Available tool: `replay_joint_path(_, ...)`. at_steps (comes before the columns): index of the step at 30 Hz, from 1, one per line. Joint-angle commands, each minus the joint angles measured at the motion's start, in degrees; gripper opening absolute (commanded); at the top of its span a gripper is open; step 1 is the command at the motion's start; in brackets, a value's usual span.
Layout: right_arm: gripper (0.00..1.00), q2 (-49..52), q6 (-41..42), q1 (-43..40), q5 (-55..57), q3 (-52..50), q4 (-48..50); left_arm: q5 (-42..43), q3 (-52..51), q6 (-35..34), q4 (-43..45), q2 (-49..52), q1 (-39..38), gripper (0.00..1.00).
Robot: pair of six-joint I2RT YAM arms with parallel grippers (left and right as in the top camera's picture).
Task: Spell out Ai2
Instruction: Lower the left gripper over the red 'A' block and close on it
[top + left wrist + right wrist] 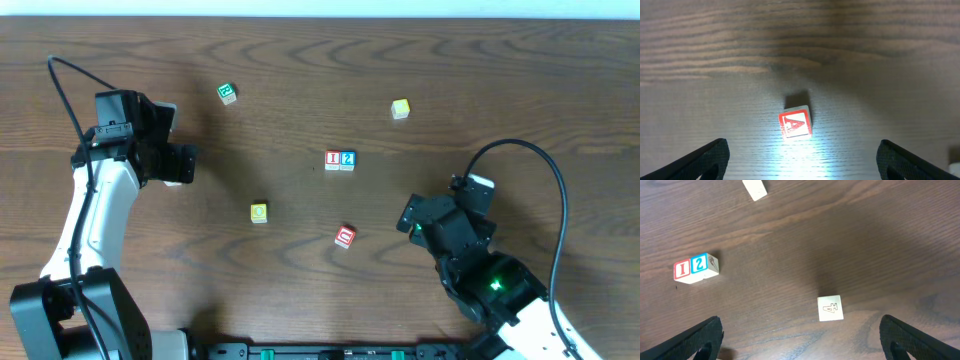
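Your left tool (802,156) is released, its fingers (707,161) spread wide and holding nothing. The A cube (795,123) lies on the bench (715,60) just ahead of the gap, touching neither finger, in a bright patch of light. The overhead view shows only a sliver of it. Right of that arm, a green cube (227,93) sits far back and a yellow cube (259,212) sits nearer the front. At mid-bench the I cube (332,160) and the 2 cube (347,160) stand touching, with I on the left, both reading upright. A red cube (345,237) lies skewed nearer the front, and a second yellow cube (400,109) sits far back. Your right tool (800,327) is also released and empty, with a pale 4 cube (830,308) just ahead of it.
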Motion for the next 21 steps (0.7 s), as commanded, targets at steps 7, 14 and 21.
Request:
replay_joint_path(7,0.99,0.07,1.05,0.48,1.40,-0.31,-0.02,0.44,0.04,-5.86,0.31,5.35,0.61,0.95)
replay_joint_path(14,0.99,0.07,1.03,0.48,1.40,-0.31,-0.02,1.92,0.04,-5.90,-0.07,10.21,0.61,0.96)
replay_joint_path(21,0.99,0.07,1.05,0.48,1.40,-0.31,-0.02,1.42,0.04,-8.04,-0.11,10.97,0.61,0.95)
